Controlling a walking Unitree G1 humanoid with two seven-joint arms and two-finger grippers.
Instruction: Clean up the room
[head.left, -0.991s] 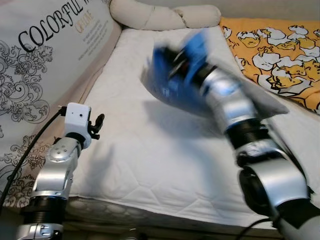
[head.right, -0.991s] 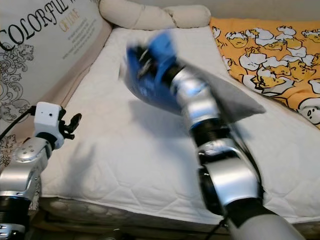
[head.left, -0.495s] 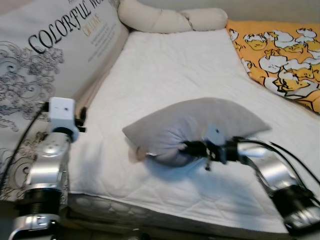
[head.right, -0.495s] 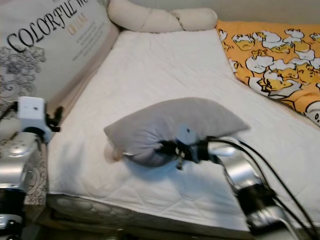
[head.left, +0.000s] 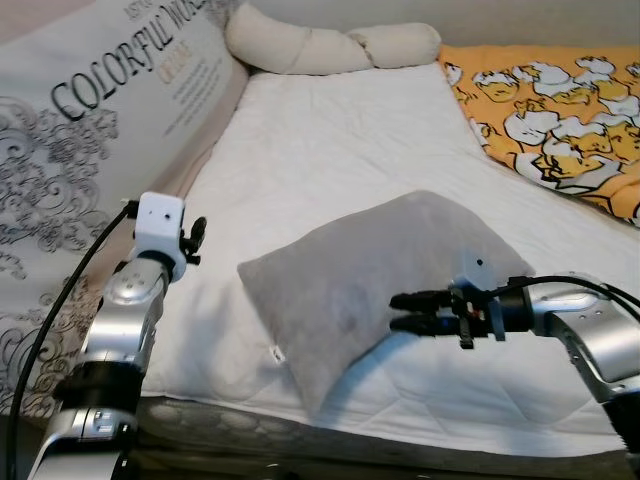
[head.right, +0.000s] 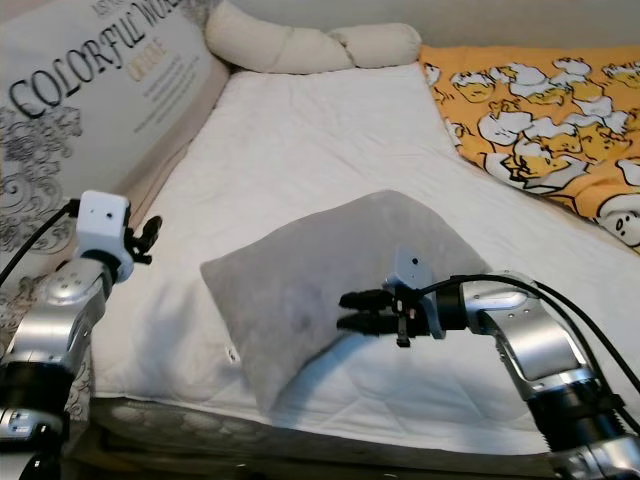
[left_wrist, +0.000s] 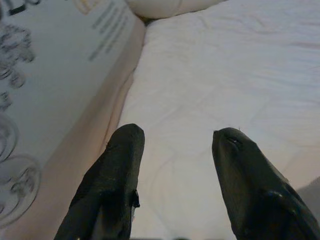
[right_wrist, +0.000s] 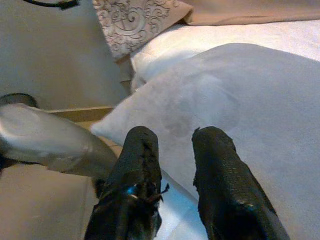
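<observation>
A grey pillow (head.left: 360, 270) lies flat and askew on the white mattress (head.left: 330, 130), one corner hanging over the front edge. My right gripper (head.left: 397, 311) hovers level beside the pillow's near right side, open by a narrow gap, nothing between its fingers. In the right wrist view the pillow (right_wrist: 240, 85) spreads out just beyond the gripper (right_wrist: 172, 132). My left gripper (head.left: 195, 240) is raised at the mattress's left edge, away from the pillow. In the left wrist view that gripper (left_wrist: 172, 134) is open over bare sheet.
A large cushion (head.left: 90, 130) printed with grey ornaments and lettering leans along the left side. A cream knotted bolster (head.left: 320, 45) lies at the head of the bed. An orange duck-print blanket (head.left: 560, 110) covers the right side. The mattress's front edge (head.left: 300, 425) is close below.
The right arm swung down from high over the bed. Half a second ago its gripper pressed into the bunched pillow; now the pillow lies flat and the gripper is open, clear of it.
</observation>
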